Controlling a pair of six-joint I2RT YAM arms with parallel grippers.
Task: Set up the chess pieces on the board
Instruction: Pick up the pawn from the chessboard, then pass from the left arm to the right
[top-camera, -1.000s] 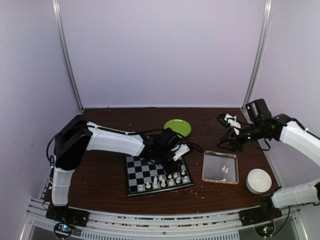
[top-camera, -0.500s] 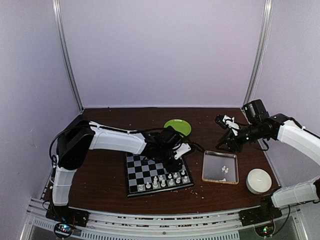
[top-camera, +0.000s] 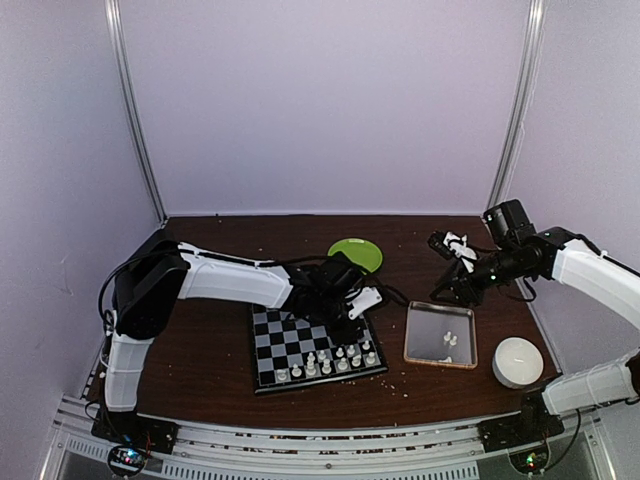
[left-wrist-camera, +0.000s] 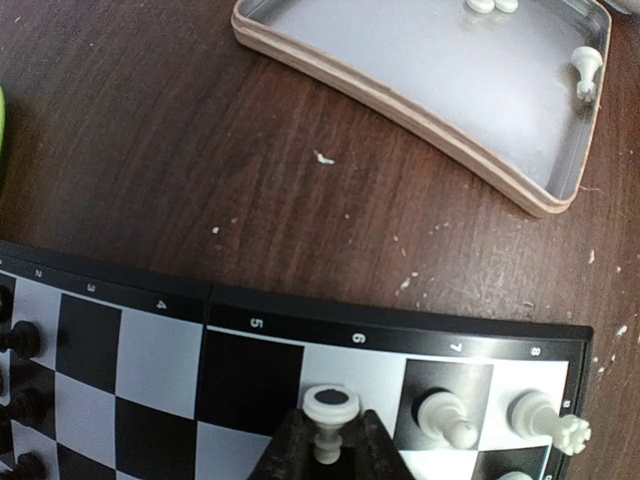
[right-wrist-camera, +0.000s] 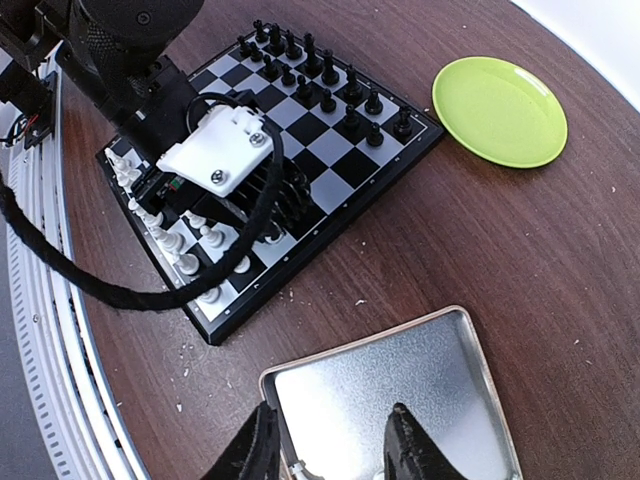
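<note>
The board (top-camera: 275, 340) lies in the middle of the table, with white chess pieces (top-camera: 330, 362) along its near rows. My left gripper (left-wrist-camera: 330, 445) is low over the board's right edge, shut on the stem of one white chess piece (left-wrist-camera: 331, 405). That piece's round end points away from the fingers, over a pale square. Two more white pieces (left-wrist-camera: 445, 415) stand on the squares to its right. My right gripper (right-wrist-camera: 330, 450) hangs open over the tray (right-wrist-camera: 400, 390) with nothing between its fingers. Loose white pieces (top-camera: 448, 338) lie in the tray.
Black chessmen (right-wrist-camera: 320, 70) fill the board's far rows. A green plate (top-camera: 355, 254) sits behind the board, and a white round bowl (top-camera: 518, 362) stands right of the tray (top-camera: 425, 330). The left arm's cable (right-wrist-camera: 60, 270) loops out by its gripper. Pale crumbs dot the wood.
The left gripper's jaws have drawn in onto the white piece while the arm stayed over the board's right edge. The right arm has stayed almost still above the tray.
</note>
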